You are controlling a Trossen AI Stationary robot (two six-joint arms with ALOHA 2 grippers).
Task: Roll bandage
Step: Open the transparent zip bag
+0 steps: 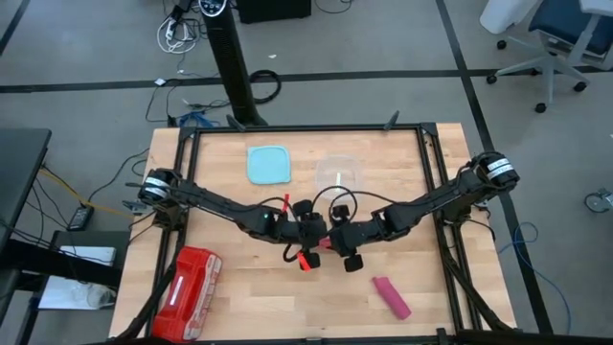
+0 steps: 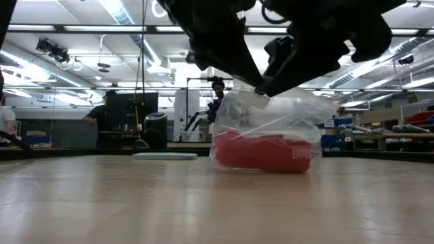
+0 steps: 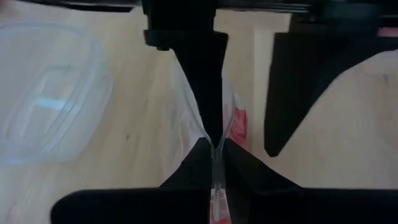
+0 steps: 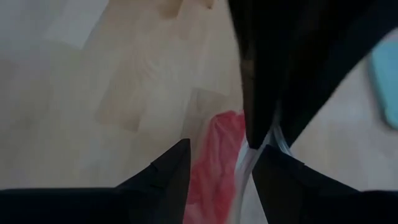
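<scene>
The left gripper point(image 3: 214, 155) is clenched on the thin top edge of a clear plastic bag point(image 2: 271, 129), its two dark fingers point(image 3: 193, 165) pressed together with the film pinched between them. The right gripper point(image 4: 217, 165) meets it at the middle of the table; its fingers point(image 4: 165, 171) stand apart, with the bag's clear edge and the red mass inside showing in the gap, and whether they actually grip the film cannot be told. In the low view the bag stands on the wood with its mouth drawn up toward the two grippers, and a red soft lump point(image 2: 261, 150) fills its bottom.

Both arms reach in from the table's side edges, the left arm point(image 1: 215, 203) from the left and the right arm point(image 1: 431, 199) from the right, sloping toward the near centre so that their wrists nearly touch.

The bandage point(image 1: 391, 297) lies flat on the wooden table point(image 1: 259, 287) as a short pink roll, near and to the right of the grippers, well apart from them and touched by neither. A glossy red case point(image 1: 188, 292) sits at the near left corner. On the far side lie a light blue lid point(image 1: 269, 164) and, to its right, a clear container point(image 1: 340, 174)
</scene>
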